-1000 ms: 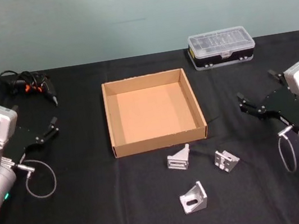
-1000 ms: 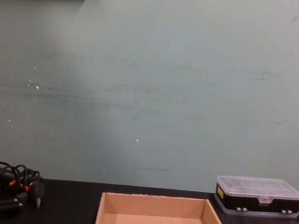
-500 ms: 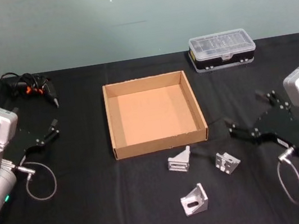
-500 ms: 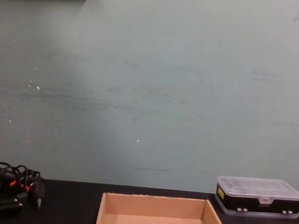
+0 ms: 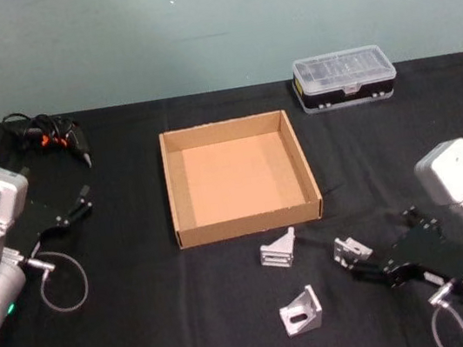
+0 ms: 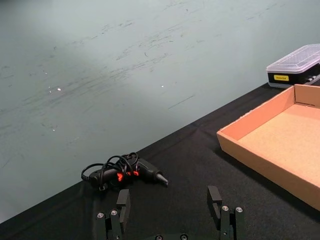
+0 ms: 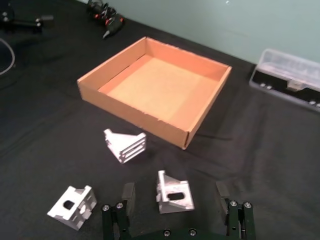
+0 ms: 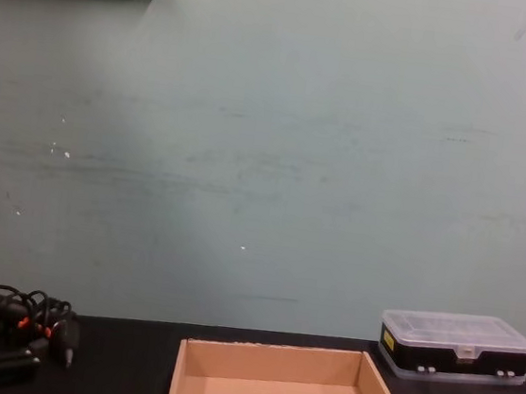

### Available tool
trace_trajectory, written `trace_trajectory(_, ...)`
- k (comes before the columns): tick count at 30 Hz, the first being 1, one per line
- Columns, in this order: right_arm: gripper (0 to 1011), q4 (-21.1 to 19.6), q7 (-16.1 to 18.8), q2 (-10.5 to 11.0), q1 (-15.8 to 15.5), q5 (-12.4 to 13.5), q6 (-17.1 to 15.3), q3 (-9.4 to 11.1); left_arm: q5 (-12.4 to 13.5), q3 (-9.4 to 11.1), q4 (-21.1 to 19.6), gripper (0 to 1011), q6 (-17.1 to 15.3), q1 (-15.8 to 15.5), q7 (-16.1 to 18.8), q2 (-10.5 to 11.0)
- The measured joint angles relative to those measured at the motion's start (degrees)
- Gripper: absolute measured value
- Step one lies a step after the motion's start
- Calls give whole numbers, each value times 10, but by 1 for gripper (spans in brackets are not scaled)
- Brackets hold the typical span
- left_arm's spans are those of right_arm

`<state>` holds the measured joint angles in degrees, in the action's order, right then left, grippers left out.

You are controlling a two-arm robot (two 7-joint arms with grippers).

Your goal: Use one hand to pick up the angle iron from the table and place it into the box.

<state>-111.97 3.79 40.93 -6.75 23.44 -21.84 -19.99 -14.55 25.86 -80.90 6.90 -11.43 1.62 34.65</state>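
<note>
Risk sits nearest the robot: right hand low over the desk, fingers spread wide, with one angle iron between and just ahead of the fingertips, not yet gripped. Looks liable to slip if closed on the sloped, webbed faces rather than on flat sides; could pivot, squirt forward or tip over. Could also scrape the desk if lowered further, or shove the piece along before closing. Two other angle irons close by, one nearer the robot and one to the left, near enough to be knocked by a wide sweep. Beyond them, box empty, its front wall just past the brackets; could catch that wall on a low carry and jar the piece loose. Left hand likewise spread, parked well off to the left of the box, clear of all this. Against half a second ago: right hand now closer to the robot, brought in around the right-most bracket, where before hung farther right. Brackets, box, cabled tool and black case at the back unmoved; left hand much the same.
</note>
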Motion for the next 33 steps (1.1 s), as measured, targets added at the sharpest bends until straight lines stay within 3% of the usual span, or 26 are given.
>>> trace_trajectory(16,1000,47,12,-53,42,-33,-45,-26,0,0,0,1011,0,0,0,0)
trace_trajectory(33,1000,92,17,-90,58,-66,-30,-33,0,0,0,1011,0,0,0,0)
